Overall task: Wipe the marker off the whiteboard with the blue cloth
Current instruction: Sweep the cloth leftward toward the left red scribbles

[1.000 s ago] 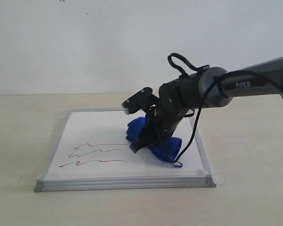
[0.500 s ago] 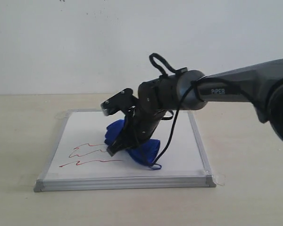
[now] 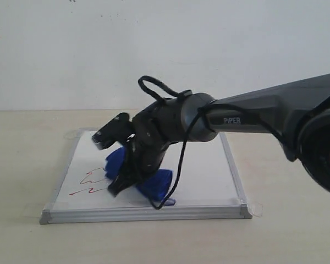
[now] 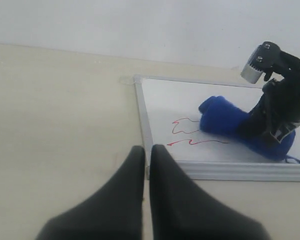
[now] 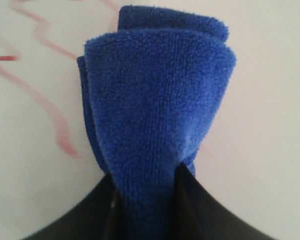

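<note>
The whiteboard point(image 3: 206, 168) lies flat on the table. Red marker point(image 3: 89, 178) squiggles show near its left side, also in the left wrist view point(image 4: 186, 131) and the right wrist view point(image 5: 52, 112). My right gripper point(image 3: 125, 179) reaches across from the right, shut on the bunched blue cloth point(image 3: 154, 185) and pressing it onto the board right beside the marker lines. In the right wrist view the blue cloth point(image 5: 157, 95) fills the gap of the right gripper point(image 5: 147, 186). My left gripper point(image 4: 146, 151) is shut and empty, hovering off the board's near left corner.
The beige table point(image 3: 22, 165) surrounds the board, with a white wall point(image 3: 154, 49) behind. Clear tape tabs point(image 3: 257, 209) stick out at the board's corners. A black cable loop point(image 3: 154, 88) stands up from the right arm's wrist.
My right gripper has dragged the blue cloth leftward across the board. The right-hand stretches of the red strokes are hidden by the cloth and gripper in the exterior view; only their left ends still show there.
</note>
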